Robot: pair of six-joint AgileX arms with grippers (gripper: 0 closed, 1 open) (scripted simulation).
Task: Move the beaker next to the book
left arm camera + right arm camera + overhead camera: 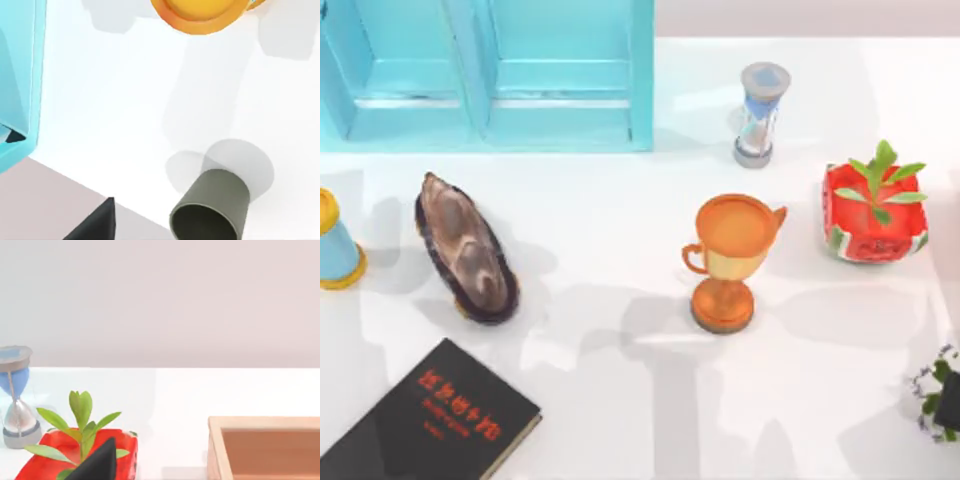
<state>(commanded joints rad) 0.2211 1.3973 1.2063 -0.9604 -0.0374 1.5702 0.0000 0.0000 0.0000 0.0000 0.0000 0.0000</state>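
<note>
Bright, even light w/ soft grey shadows on white table (620, 200); slight blur, no glare.

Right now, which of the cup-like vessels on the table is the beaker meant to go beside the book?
The beaker at the table's left edge: light blue with yellow rim and base, no handle. The orange trophy cup mid-table has two handles. The book lies below the beaker.

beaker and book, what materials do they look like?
Beaker: looks like smooth matte plastic, flat light-blue body and yellow rims, though glazed ceramic is possible. Book: hardcover, matte black board cover with red print, pale paper page edges along one side.
</note>
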